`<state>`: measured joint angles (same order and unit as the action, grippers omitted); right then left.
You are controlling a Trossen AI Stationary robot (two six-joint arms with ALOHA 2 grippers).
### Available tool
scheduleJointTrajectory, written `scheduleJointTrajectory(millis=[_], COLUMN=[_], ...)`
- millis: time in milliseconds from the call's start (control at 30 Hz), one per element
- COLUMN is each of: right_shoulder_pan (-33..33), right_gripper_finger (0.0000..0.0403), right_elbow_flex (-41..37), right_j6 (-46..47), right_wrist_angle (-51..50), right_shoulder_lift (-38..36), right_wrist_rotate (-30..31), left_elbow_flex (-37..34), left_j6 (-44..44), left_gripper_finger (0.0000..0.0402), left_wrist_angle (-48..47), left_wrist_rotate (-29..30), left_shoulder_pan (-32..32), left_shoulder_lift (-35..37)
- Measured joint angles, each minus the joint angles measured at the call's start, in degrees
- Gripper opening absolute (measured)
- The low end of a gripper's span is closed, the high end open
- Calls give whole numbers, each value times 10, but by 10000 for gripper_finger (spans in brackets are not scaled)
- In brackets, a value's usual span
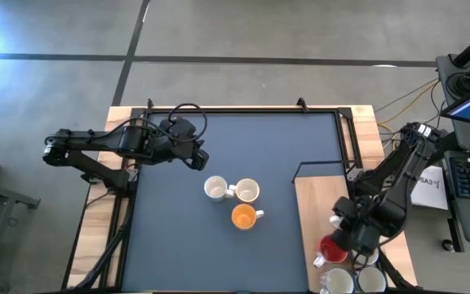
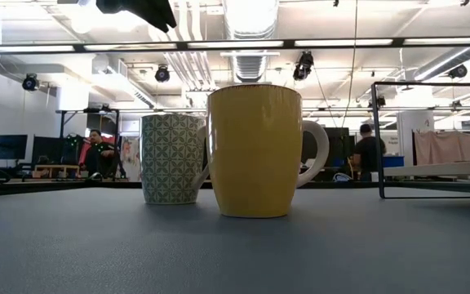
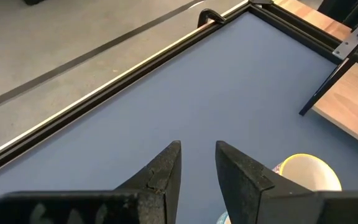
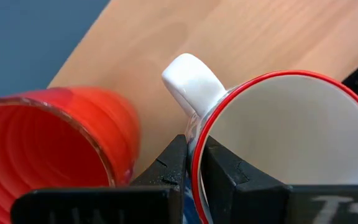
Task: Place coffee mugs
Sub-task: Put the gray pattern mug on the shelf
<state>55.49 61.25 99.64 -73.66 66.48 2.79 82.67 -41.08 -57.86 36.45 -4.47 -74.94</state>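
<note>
Right gripper (image 4: 192, 163) pinches the rim of a red-rimmed mug (image 4: 291, 137), mouth toward the wrist camera, body cut off. Left gripper (image 3: 197, 163) hovers slightly open, empty.

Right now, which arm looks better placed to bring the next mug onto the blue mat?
The right. Its gripper is shut on the rim of a red-rimmed white ceramic mug over the wooden side shelf. The left gripper hovers open and empty, near the three mugs already placed.

My table (image 1: 170, 245) is covered by a dark blue mat. Three mugs stand close together near its middle: two white mugs (image 1: 215, 189) (image 1: 247, 191) and an orange mug (image 1: 244, 217). More mugs crowd the wooden corner (image 1: 310, 212).
</note>
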Motion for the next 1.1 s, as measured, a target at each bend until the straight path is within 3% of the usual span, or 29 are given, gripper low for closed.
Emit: scheduleJointTrajectory(millis=[333, 1100], right_shoulder_pan=[26, 26], right_gripper_finger=[28, 29], right_elbow_flex=[0, -25], right_j6=[62, 69], right_wrist_angle=[-36, -36], right_shoulder_lift=[0, 0], right_wrist_rotate=[-28, -31], left_elbow_flex=[0, 0], left_j6=[0, -4], left_gripper_finger=[82, 82], left_wrist_angle=[0, 5], left_wrist_rotate=[0, 0], left_shoulder_pan=[0, 0], left_shoulder_lift=[-10, -40])
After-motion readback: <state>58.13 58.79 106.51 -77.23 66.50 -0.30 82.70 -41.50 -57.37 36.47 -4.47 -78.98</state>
